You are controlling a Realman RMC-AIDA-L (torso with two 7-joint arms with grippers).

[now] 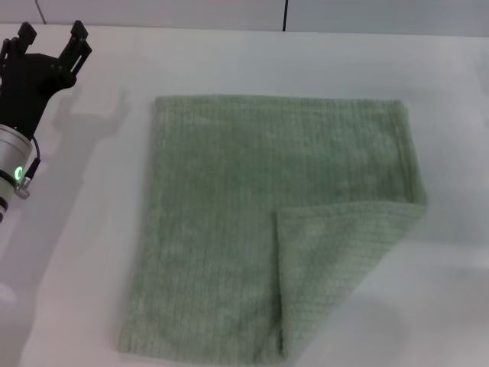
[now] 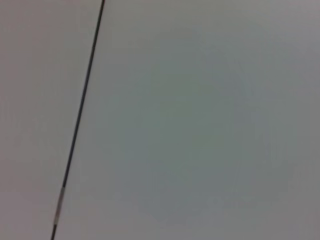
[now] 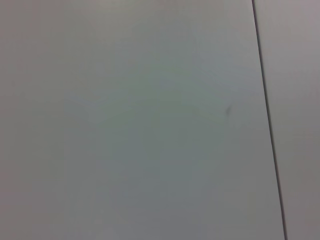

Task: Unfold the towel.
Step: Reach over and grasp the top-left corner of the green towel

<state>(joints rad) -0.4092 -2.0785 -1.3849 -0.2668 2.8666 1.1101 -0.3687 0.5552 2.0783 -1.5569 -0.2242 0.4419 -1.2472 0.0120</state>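
The pale sage-green towel [image 1: 252, 206] lies flat on the white table [image 1: 69, 260] in the head view. Its near right corner is folded over onto the cloth as a triangular flap [image 1: 336, 260]. My left gripper [image 1: 52, 40] is at the far left of the table, well clear of the towel's left edge, with its black fingers apart and nothing between them. My right gripper is out of view. Both wrist views show only bare pale wall, no towel.
A dark seam [image 1: 285, 15] runs up the wall behind the table's far edge. The same kind of seam shows in the left wrist view [image 2: 80, 120] and the right wrist view [image 3: 267, 120]. White table surrounds the towel on all sides.
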